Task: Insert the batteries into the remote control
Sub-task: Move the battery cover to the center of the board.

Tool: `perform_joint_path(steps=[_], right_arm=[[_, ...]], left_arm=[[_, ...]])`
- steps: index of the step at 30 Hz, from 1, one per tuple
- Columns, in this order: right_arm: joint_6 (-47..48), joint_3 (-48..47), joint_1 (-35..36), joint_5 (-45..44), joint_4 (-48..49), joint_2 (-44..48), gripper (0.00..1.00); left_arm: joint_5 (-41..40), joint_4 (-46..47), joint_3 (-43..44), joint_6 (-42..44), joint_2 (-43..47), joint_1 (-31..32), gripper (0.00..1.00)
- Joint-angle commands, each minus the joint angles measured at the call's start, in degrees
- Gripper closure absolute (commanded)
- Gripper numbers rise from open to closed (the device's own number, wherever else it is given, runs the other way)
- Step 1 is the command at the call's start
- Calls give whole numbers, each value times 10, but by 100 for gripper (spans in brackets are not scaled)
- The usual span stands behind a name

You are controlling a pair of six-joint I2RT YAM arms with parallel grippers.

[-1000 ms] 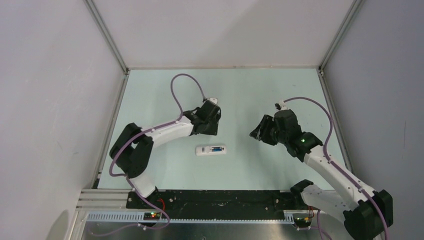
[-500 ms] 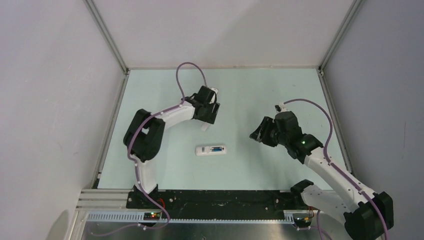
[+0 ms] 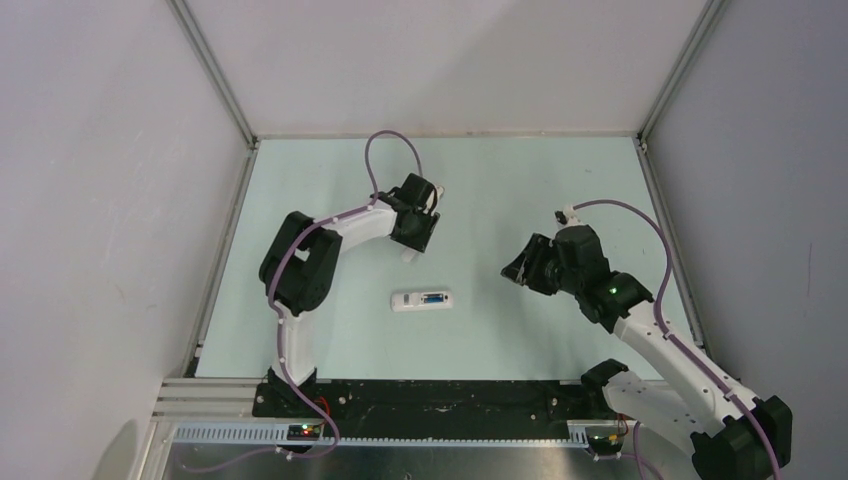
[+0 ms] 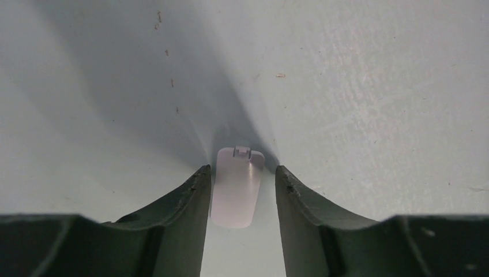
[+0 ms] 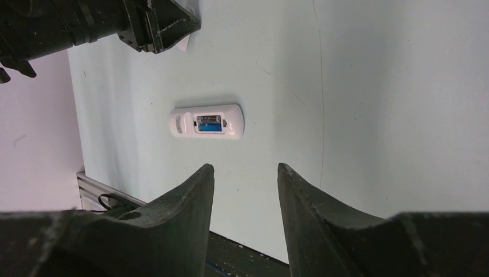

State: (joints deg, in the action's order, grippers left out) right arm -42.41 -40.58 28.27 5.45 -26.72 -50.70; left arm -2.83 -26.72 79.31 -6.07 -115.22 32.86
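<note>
No text, label or number is legible, even on the remote control (image 5: pixel 206 122).

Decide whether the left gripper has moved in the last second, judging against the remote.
Yes. The left gripper has drawn away from the remote, toward the far edge of the table; the remote stayed put.
</note>
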Motion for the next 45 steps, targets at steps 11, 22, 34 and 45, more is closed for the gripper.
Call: perform_joint_path(steps=[11,22,34,45], right_arm=[[-12,1,0,-13,-26,17,51],[-18,21,-1,-29,-38,16,51],[-59,120,-21,-28,-12,50,51],[-32,125,-36,-10,46,7,51]], left_arm=[[58,-17,-2,57,0,23,70],[30,-7,-12,74,36,134,78],[42,55,-23,90,43,182,60],[37,81,-24,74,86,161,30]])
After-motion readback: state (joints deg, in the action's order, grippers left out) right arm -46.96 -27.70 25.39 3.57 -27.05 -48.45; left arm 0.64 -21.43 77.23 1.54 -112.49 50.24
